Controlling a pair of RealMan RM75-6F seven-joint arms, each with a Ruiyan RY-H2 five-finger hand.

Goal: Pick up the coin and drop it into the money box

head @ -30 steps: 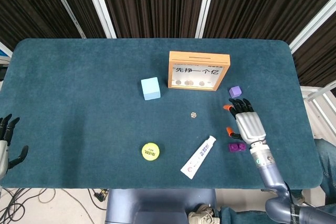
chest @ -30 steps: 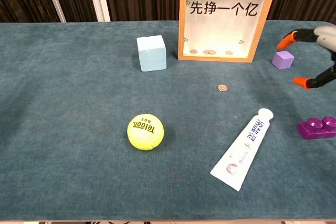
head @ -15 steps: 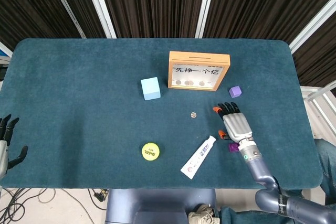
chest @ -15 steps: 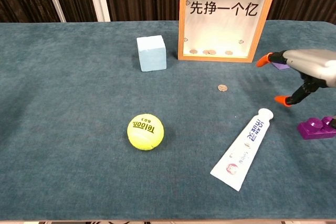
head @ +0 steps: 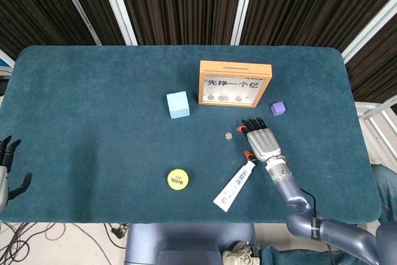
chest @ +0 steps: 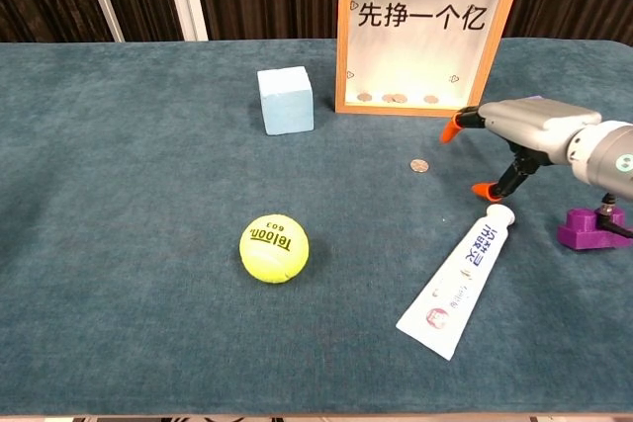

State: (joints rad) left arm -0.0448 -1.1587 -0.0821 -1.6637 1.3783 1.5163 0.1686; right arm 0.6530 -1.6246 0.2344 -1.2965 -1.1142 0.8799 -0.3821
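Two hands showed. Right hand [head: 263, 141] hovered over the table [head: 93, 110] w/ fingers spread and nothing in it, orange fingertips [chest: 452, 129] reaching toward the coin [head: 229, 134] but not touching; in chest view a lower tip sat just above the cap of the toothpaste tube [chest: 457, 284]. Left hand [head: 5, 169] was at the far left edge of head view, off the table's near corner, fingers apart, holding nothing; not seen in chest view.

Coin lay flat on the blue cloth, just left of the right hand's fingertips and a bit in front of the money box [head: 235, 83]. Money box stood upright, wood frame w/ clear front, printed text on it, several coins visible at the bottom inside; slot on top seen in head view.

Light blue cube [head: 178, 104] sat just left of the box, apart from it. Small purple cube [head: 278, 108] sat to the box's right, near its lower corner. Yellow tennis ball [chest: 274, 248] rested nearer the front edge, well apart from the coin. Toothpaste tube lay diagonally, cap end up toward the right hand. Purple toy brick [chest: 590, 229] was on the table at far right in chest view, partly hidden behind the right wrist.
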